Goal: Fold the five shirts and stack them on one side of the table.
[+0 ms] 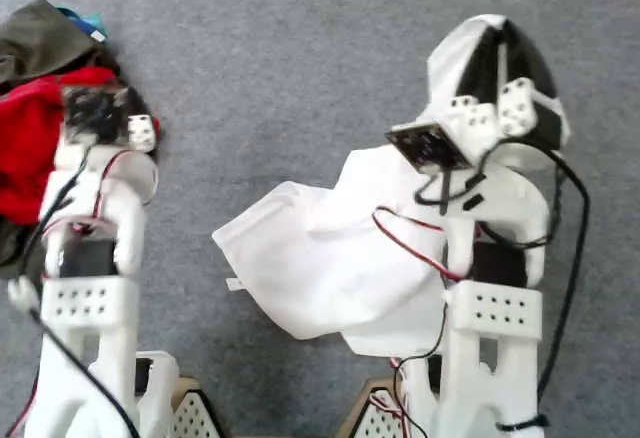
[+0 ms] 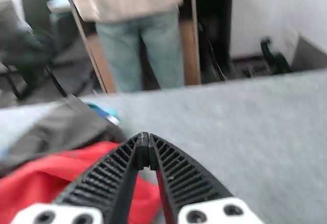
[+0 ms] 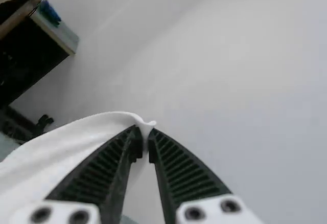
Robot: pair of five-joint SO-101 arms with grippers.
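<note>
Step in hand, judged: folding white shirt [image 1: 330, 258].
Right tool [image 3: 143, 134] clamping shirt edge, holding it aloft; rest lying mid-bench [image 1: 280, 68].
Left tool [image 2: 148, 155] closed, empty, hovering over red shirt [image 1: 30, 148] at left edge.
Next: likely laying raised edge over flat.

There are two robot arms: one left arm [image 1: 120, 208] and one right arm [image 1: 500, 308]. There are two grippers: one left gripper [image 2: 148, 150] and one right gripper [image 3: 143, 136]. I can count three shirts: one white shirt [image 1: 320, 258], one red shirt [image 1: 25, 158] and one dark shirt [image 1: 40, 33]. There is one small bit of blue cloth [image 1: 88, 20] and one grey table [image 1: 280, 78]
</note>
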